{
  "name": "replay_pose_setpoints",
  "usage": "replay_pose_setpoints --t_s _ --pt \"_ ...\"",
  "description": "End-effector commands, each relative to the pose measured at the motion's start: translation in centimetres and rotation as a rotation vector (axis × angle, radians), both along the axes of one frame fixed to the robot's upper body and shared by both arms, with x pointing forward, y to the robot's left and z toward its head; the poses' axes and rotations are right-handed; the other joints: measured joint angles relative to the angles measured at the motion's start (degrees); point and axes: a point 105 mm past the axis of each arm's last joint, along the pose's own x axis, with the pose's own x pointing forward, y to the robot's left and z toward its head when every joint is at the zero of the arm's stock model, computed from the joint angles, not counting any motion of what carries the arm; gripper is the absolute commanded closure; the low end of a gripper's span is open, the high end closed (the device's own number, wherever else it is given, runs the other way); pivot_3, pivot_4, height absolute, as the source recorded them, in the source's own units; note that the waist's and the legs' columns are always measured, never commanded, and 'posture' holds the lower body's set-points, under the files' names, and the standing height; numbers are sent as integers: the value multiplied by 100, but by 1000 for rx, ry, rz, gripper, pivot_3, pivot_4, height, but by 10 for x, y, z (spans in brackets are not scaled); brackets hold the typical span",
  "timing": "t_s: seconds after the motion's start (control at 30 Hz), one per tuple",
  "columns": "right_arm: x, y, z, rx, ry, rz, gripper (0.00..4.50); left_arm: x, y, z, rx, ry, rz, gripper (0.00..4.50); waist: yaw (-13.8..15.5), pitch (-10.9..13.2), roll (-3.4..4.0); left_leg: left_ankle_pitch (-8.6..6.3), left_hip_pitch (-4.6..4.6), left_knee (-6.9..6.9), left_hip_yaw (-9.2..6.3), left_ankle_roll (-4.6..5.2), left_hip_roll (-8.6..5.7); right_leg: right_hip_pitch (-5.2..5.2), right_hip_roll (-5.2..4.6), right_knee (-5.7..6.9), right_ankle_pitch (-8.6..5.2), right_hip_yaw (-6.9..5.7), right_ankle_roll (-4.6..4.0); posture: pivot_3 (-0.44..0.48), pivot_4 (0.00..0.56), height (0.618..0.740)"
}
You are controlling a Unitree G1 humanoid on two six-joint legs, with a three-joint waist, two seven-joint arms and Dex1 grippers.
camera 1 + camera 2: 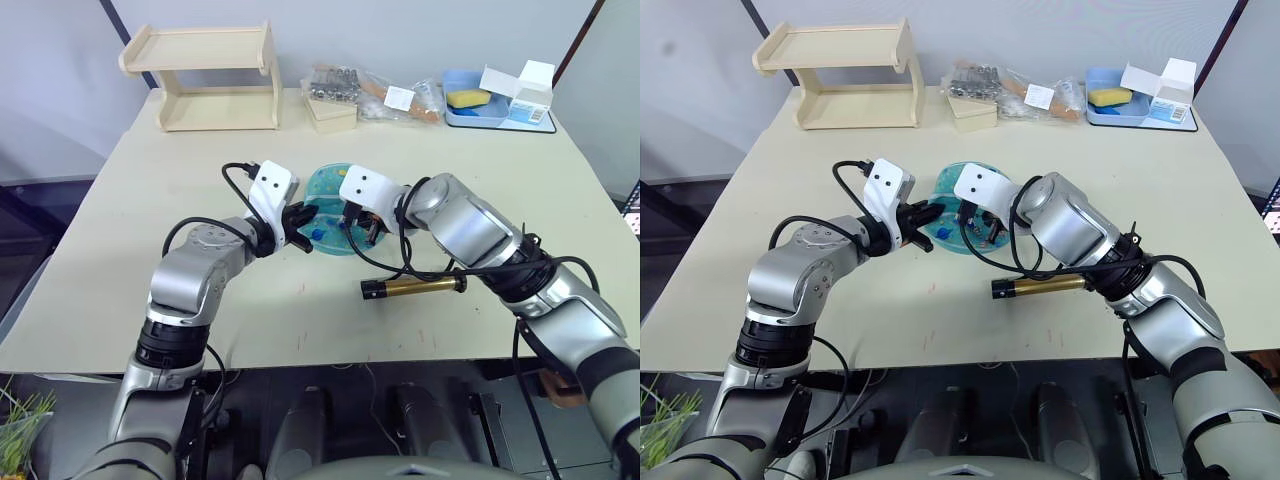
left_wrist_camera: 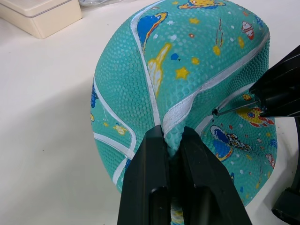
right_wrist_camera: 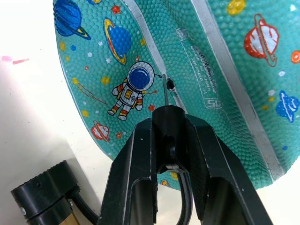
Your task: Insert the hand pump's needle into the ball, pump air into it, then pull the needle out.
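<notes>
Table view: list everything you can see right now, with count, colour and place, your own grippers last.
Teal rubber ball: one, flattened, table centre.
Gold-metallic hand pump: one, black caps, lying near the front edge, right of the ball.
Thin metal needle: one, tip at the ball's valve hole.
Wooden shelf rack: one, pale, back left.
Small cream box: one, back centre.
Clear plastic bags: several, back centre.
Blue tray: one, yellow sponge inside, back right.
White carton: one, open, back right.
Left gripper: pinching a fold of the ball.
Right gripper: clamped on the needle's black holder.

I see the ball (image 3: 197, 70) in pebbled teal with pale bands, blue planets, yellow stars and an astronaut print just ahead of my right gripper (image 3: 171, 123); the hand pump (image 1: 414, 288) is gold with black caps.
</notes>
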Motion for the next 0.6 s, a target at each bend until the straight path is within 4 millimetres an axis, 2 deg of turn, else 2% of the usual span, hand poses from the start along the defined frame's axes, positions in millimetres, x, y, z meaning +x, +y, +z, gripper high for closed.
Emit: replay_pose_setpoints --t_s 0.03,0.6 --pt "1 -1 6 0 -22 2 4168 -2 4 -6 11 21 16 4500 0 0 0 0 0 0 0 0 0 0 0 0 0 0 0 0 150 740" --pt "1 -5 1 -19 -12 -3 4168 -1 4 -6 11 22 19 4500 1 0 0 0 0 0 1 0 -1 0 -1 0 0 0 0 0 150 740"
